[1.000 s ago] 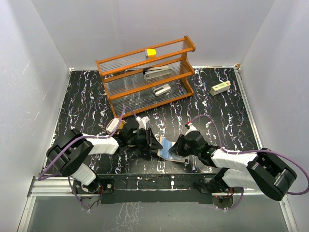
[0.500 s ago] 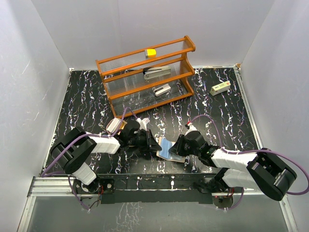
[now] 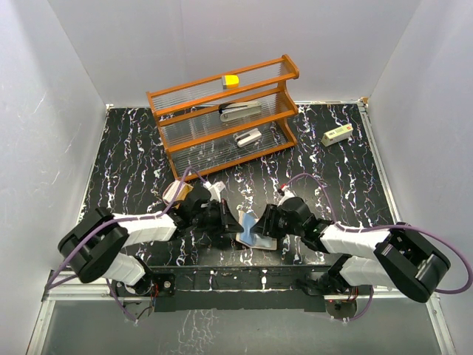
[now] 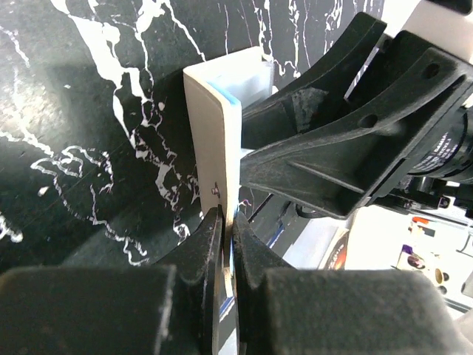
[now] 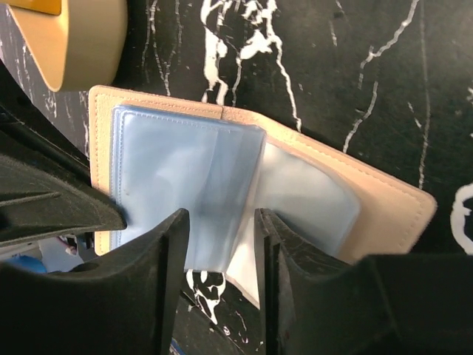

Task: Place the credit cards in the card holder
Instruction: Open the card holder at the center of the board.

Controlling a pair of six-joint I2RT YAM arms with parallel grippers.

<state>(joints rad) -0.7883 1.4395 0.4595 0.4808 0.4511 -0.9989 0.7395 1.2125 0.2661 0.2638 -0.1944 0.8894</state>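
Marbled table (image 3: 126, 148), arms (image 3: 148, 224) low beside wallet (image 3: 255, 237)

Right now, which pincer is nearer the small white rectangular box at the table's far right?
Right. The right pincer is near-left of the white box; the left pincer, shut on the tan folding card holder, sits even farther left.
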